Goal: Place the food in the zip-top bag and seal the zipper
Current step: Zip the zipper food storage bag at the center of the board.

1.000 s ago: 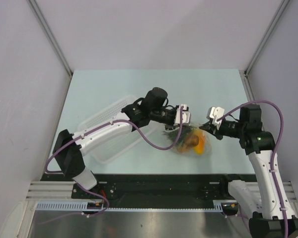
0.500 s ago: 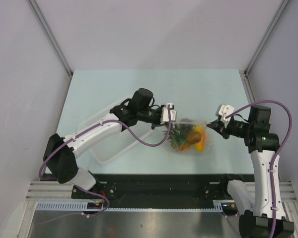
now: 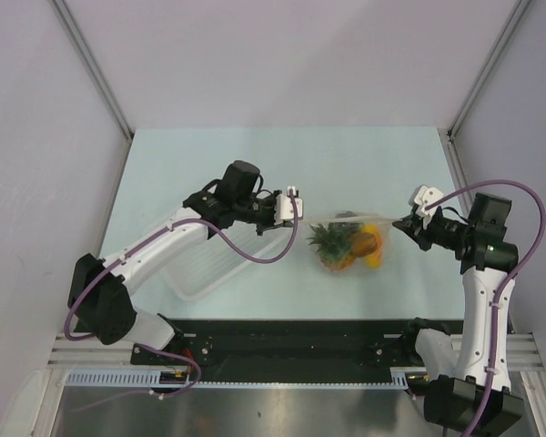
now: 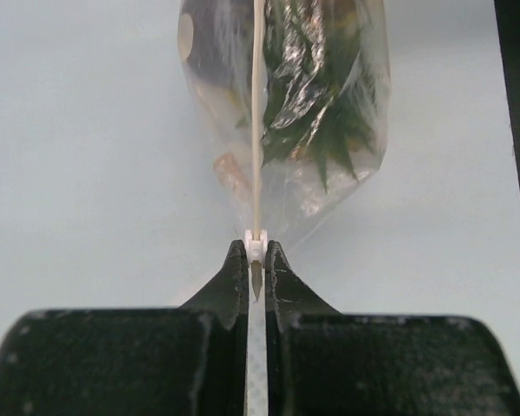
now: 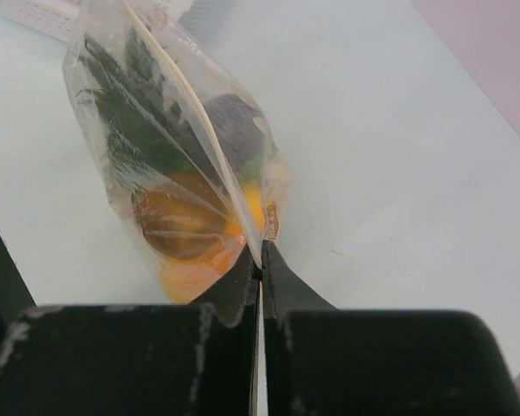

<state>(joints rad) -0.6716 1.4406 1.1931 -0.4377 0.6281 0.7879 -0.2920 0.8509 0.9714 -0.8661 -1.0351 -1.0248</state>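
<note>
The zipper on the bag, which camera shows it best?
Left wrist: the zipper runs straight up the frame from the left gripper. Right wrist shows it slanting; the top view only a faint line.

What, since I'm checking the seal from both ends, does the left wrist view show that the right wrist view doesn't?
Only left wrist: a small white tab on the zipper, right at the left gripper tips. Only right wrist: the orange fruit pieces low in the zip-top bag, and the right gripper. Both: the bag, the zipper running away from shut jaws that pinch it, the green pineapple crown and the dark fruit inside.
</note>
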